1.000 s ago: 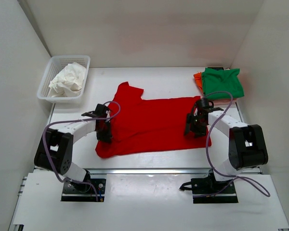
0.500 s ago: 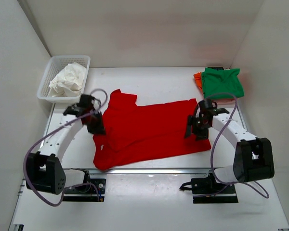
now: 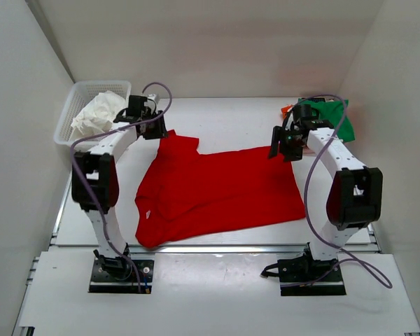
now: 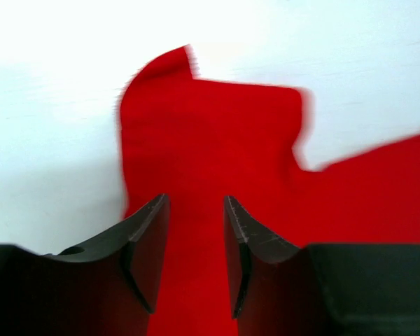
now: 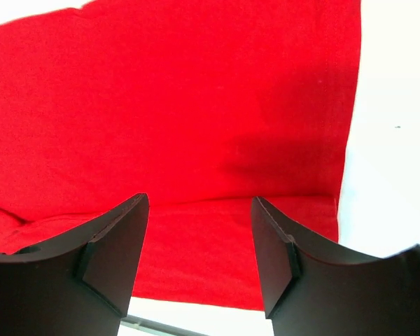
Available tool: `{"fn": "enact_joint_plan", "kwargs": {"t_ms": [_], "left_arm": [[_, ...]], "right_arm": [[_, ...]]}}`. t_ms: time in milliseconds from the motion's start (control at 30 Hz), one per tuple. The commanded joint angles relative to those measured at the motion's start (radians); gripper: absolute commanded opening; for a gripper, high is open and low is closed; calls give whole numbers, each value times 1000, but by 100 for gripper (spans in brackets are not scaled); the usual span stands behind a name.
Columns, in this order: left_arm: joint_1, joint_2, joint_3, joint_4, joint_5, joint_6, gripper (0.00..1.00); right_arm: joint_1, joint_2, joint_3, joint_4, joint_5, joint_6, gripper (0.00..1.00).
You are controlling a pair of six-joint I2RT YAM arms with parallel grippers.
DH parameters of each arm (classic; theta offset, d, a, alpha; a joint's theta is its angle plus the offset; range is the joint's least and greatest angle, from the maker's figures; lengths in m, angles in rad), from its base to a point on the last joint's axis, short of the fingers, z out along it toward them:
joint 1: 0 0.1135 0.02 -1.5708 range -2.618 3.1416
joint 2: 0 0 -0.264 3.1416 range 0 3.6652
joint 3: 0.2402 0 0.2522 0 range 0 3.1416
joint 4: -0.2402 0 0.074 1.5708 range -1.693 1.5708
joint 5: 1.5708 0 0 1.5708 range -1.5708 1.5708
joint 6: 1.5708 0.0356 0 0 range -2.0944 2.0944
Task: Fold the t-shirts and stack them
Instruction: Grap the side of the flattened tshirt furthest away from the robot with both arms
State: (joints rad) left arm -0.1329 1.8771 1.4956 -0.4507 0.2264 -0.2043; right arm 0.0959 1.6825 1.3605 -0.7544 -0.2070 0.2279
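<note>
Across the white table (image 3: pixel 231 119), the red shirt (image 3: pixel 217 192) lay flat, long axis left-right, hem rightward, one sleeve pointing to the far side. Over its far edge hung the left gripper (image 4: pixel 194 203) and right gripper (image 5: pixel 199 203), jaws apart, empty. Beyond sat a folded green shirt (image 3: pixel 329 122), ringed by white walls (image 3: pixel 217 49).

This was a robot lab's test cell: plain white panels (image 3: pixel 210 49) walled a white table (image 3: pixel 231 115) on three sides (bare, evenly lit), and two cabled arms (image 3: pixel 353 196) were bolted through black base plates (image 3: pixel 119 274) near an aluminium rail (image 3: pixel 217 248). A white mesh basket (image 3: pixel 91 84) of crumpled cloth (image 3: pixel 98 115) sat just left of the left claw (image 3: pixel 154 131).
</note>
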Motion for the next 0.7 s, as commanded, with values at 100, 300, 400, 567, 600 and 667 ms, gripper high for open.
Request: {"fn": "enact_joint_plan", "kwargs": {"t_ms": [100,300,400,567,600,667], "left_arm": [[-5,163,169,99,-186,204,57],[1,238,209,193,-173,246,66],[-4,299,262,181,-171,272,69],[-23,384,360,97,-111,292,69],[-22,404,399,54,-114,304,72],[-40,435,440,23,-111,328,73]], "right_arm": [[7,46,71,15,15,-29,57],[10,80,98,23,8,-22,58],[4,95,120,12,6,-22,57],[1,94,127,14,4,-18,56],[-4,89,129,15,0,-18,57],[-7,91,123,18,-3,-13,56]]}}
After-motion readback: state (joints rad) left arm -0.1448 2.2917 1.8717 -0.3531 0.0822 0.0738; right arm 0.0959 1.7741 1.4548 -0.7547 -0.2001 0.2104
